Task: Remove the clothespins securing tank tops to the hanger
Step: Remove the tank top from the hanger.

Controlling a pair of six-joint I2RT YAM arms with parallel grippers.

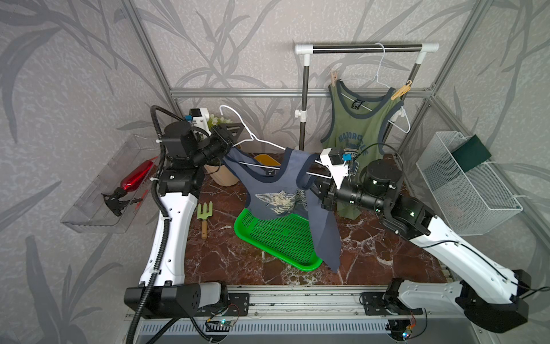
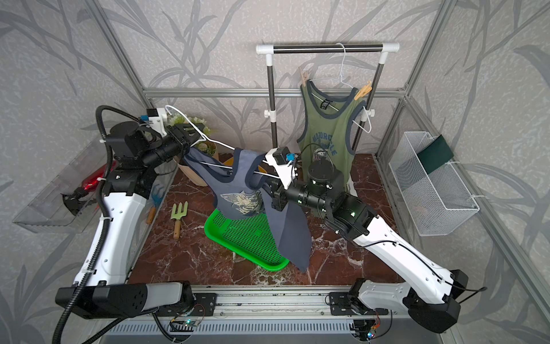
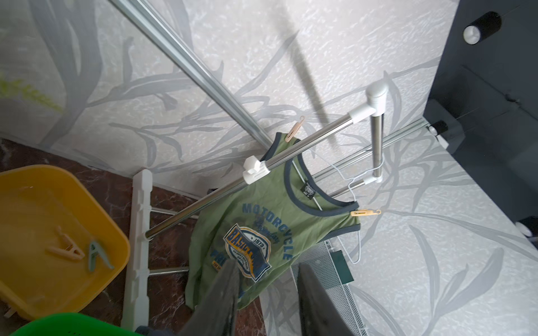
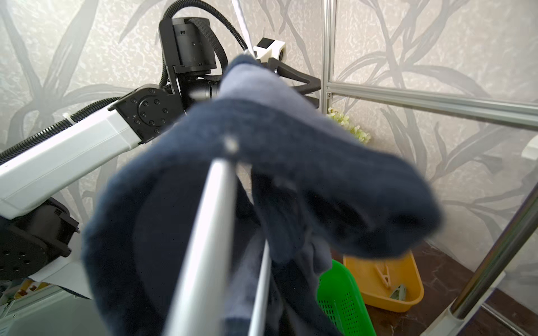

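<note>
At back, rack (image 1: 366,47) carries green top (image 1: 357,125); blue top (image 1: 276,190) on hanger (image 4: 206,232) over basket (image 1: 312,266); right gripper (image 1: 321,189) clamped on blue top's cloth just below hanger end, left gripper (image 3: 267,266) part-open, holding hanger's other shoulder with the blue top; two clothespins (image 1: 334,78) pin green straps.

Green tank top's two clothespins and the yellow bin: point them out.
tan clothespin (image 1: 334,78), in a top view, mid-body
yellow clothespin (image 1: 401,90), in a top view, mid-body
yellow bin (image 3: 35,209), left wrist view, bare part of inner floor

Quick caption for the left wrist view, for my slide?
Olive tank top on the rack, clothespins on both straps; two loose clips in the yellow bin.
</note>
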